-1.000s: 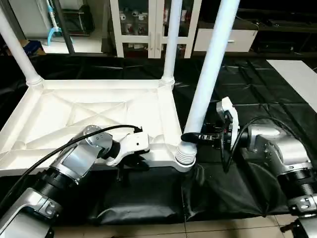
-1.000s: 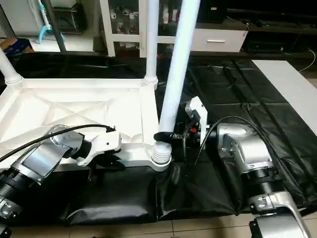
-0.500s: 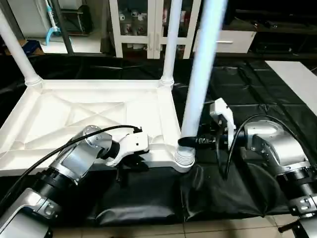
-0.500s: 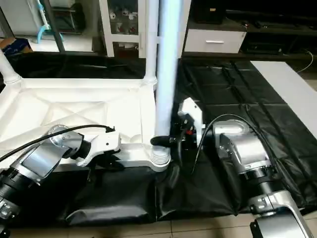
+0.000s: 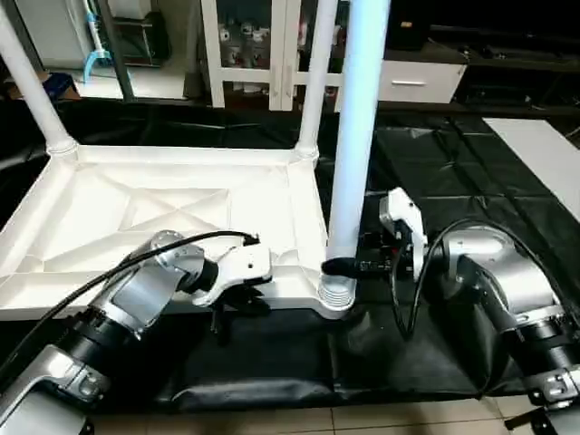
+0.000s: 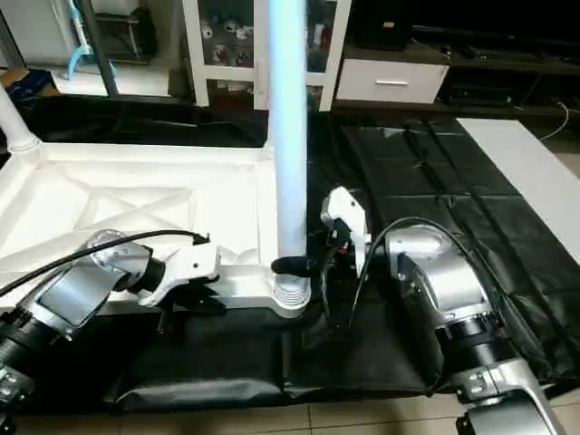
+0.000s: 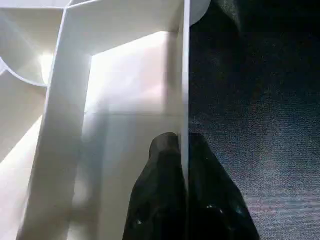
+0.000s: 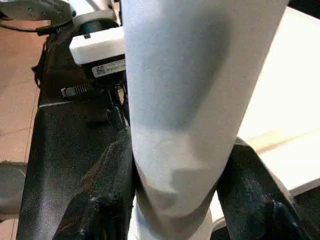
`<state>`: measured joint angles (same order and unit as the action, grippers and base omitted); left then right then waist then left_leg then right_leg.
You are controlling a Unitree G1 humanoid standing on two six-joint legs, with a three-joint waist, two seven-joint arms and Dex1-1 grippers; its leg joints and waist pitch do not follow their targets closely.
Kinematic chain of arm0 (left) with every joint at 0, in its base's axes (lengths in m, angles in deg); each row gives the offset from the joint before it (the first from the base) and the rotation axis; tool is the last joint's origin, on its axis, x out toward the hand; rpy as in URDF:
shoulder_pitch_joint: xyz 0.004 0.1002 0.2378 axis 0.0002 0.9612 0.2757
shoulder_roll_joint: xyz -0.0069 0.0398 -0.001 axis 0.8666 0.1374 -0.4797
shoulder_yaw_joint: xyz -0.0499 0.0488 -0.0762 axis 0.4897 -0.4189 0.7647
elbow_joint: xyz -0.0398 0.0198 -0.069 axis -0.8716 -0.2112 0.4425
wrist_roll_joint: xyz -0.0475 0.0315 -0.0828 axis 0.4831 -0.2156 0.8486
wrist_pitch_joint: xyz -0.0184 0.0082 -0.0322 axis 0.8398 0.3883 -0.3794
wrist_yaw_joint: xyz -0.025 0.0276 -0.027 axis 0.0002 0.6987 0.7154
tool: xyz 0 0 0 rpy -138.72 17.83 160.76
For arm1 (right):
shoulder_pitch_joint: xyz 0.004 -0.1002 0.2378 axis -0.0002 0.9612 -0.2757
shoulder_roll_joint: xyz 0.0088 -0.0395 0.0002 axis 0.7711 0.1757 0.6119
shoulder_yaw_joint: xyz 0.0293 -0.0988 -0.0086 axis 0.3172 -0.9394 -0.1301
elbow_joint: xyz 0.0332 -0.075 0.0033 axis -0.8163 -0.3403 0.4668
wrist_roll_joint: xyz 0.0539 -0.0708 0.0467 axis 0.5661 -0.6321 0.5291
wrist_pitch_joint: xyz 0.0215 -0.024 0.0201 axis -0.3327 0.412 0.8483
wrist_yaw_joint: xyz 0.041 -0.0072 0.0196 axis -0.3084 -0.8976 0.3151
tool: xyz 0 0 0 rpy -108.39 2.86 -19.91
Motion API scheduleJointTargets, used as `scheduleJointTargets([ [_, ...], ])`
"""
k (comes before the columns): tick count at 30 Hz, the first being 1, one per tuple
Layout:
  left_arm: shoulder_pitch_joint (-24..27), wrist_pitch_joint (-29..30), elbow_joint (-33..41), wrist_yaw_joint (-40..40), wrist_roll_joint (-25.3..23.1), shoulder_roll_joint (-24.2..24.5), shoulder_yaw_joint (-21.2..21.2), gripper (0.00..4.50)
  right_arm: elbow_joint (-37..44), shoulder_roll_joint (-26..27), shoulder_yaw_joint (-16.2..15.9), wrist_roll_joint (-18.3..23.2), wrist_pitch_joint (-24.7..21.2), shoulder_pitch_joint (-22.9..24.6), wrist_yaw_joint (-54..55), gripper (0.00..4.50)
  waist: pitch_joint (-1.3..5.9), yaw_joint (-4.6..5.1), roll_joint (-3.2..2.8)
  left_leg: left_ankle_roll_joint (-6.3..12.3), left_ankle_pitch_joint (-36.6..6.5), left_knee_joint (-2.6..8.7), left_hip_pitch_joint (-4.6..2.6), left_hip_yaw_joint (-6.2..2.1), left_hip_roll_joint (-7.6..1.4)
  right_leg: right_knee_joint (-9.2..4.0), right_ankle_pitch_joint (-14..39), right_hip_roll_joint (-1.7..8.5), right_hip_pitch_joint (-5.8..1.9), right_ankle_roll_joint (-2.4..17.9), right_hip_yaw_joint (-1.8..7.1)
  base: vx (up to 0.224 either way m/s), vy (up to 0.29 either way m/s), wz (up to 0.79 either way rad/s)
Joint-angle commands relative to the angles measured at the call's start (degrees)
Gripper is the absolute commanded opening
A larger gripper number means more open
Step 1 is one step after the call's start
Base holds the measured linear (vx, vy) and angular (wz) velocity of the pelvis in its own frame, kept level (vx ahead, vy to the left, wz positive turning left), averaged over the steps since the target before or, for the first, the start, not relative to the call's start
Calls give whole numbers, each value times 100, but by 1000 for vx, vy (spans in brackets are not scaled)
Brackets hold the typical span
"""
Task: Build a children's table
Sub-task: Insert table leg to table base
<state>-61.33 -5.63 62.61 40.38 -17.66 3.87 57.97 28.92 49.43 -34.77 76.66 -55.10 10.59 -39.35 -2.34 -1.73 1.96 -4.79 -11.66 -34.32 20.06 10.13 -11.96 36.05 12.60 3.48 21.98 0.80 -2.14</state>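
While black cloth [image 5: 471,172] wrinkles, smooth tubular leg [image 5: 353,145] stands ribbed-ended.

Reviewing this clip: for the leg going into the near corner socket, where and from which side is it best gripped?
Low on its smooth round shaft, just above the threaded end, from the robot's right. The leg stands nearly upright in the corner socket, and the tabletop blocks the other side. The right gripper already clasps it there.

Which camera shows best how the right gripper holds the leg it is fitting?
The right wrist view: both black fingers clamp the white leg from either side. The head views show the right gripper side-on at the leg's base above the corner socket.
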Motion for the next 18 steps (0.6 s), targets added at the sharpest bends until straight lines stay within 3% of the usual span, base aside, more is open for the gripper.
scheduleJointTargets([
  [1, 108, 66, -53, -66, -105, 49, -79, 0, -282, -14, -64, -83, -134, 220, 109, 184, 270, -10, -16, 127, -931, 422, -23, -20, -135, -448, 730, 378, -206, 1331, 233, 0, 0, 0],
  [4, 114, 50, -65, -88, -114, 33, -89, 0, -365, -1, 144, 52, -196, 362, 178, 184, 271, -14, -14, 103, -1025, 428, -33, -20, -140, -461, 789, 379, -202, 1323, 234, 0, 0, 0],
  [12, 137, 37, -60, -88, -124, 42, -119, 0, -548, 30, 291, 96, -175, 523, 240, 184, 278, -9, -11, 113, -986, 428, -19, -24, -137, -458, 766, 379, -206, 1329, 230, 0, 0, 0],
  [18, 177, 49, -20, -91, -127, 58, -127, 0, -454, -30, 171, -37, -42, 760, 255, 184, 268, -11, -8, 113, -1047, 441, -31, -24, -145, -473, 842, 380, -192, 1310, 226, 0, 0, 0],
])
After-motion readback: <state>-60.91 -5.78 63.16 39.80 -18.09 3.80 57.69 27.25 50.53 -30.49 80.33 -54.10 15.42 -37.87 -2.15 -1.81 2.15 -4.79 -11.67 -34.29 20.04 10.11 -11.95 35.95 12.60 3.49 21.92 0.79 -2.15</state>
